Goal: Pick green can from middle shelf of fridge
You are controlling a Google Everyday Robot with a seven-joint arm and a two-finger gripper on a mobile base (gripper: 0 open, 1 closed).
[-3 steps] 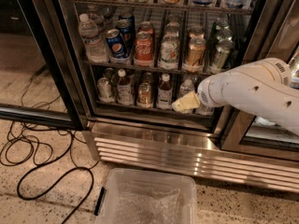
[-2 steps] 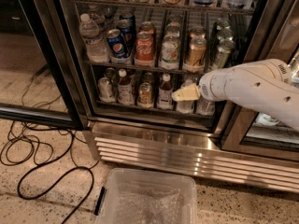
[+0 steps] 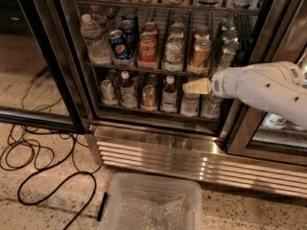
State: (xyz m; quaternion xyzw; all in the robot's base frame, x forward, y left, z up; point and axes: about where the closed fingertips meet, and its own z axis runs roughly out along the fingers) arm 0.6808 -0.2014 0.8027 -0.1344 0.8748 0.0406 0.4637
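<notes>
Cables (image 3: 33,164), black, loose on the floor at left. Fridge (image 3: 163,152), door open. Middle shelf (image 3: 144,67) bears a water bottle (image 3: 93,40), Pepsi can (image 3: 117,44), red cola can (image 3: 147,49), pale can (image 3: 172,54), gold-tan can (image 3: 200,54), then the green can (image 3: 226,54) at the right end. Gripper (image 3: 196,86) sits just below the shelf rail under the gold-tan can, apart from the green can; its opening cannot be told.

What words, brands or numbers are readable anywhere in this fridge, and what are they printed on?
No text reads clearly.
blue can: round red, white and blue emblem, lettering blurred.
red can: white script, too blurred to read.
green can: pale markings, unreadable.
bottle labels on the lower rack: too small.
gripper, just below the middle shelf: no markings seen.
</notes>
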